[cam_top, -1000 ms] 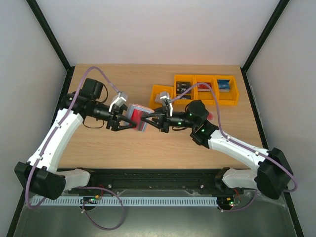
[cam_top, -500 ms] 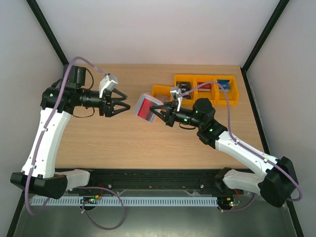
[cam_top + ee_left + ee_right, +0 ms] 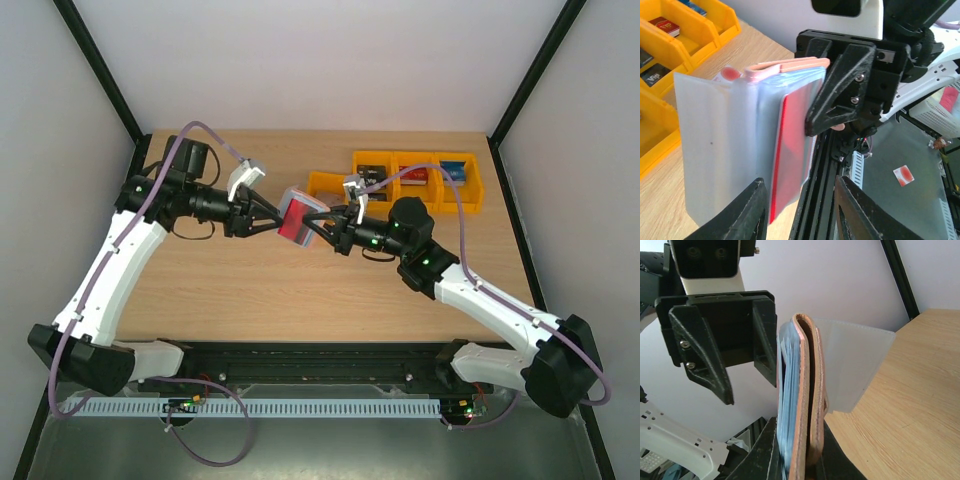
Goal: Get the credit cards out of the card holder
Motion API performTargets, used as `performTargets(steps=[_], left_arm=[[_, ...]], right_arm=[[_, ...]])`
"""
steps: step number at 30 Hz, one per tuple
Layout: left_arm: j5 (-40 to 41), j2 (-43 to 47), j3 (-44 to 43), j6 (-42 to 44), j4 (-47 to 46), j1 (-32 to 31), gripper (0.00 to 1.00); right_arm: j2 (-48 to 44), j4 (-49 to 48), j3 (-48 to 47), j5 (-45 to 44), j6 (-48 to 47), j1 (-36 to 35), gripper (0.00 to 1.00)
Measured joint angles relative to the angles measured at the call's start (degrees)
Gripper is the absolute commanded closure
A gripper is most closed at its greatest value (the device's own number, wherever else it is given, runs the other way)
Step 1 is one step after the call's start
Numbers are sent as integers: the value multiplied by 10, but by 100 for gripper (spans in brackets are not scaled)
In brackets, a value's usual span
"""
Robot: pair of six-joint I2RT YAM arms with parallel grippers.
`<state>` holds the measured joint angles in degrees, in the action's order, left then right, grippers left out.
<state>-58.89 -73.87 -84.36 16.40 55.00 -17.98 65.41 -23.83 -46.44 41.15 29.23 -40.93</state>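
Right claw [image 3: 320,228] clamped on card holder [image 3: 809,390], held aloft, left claw [image 3: 270,214] parted astride red card [image 3: 790,155], arms facing

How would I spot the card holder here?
Over the wooden table's middle, the right gripper pinches the card holder in the air. It is a flat pinkish-brown pouch showing a red card, unlike the orange bins behind.

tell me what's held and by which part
The right gripper clamps the card holder by one end; the left gripper, jaws open at the credit cards, holds nothing.
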Motion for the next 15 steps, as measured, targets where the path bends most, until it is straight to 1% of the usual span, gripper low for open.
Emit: performTargets(steps=[6,10,15], left_arm=[[8,-2,22,-23,-24,-3,62],[17,-6,30,-39,-39,-7,68],[10,-6,35,-38,-43,-7,69]], right_arm=[[10,0,0,9,11,0,98],[15,-4,0,12,22,1,98],[22,-21,0,9,38,2,98]])
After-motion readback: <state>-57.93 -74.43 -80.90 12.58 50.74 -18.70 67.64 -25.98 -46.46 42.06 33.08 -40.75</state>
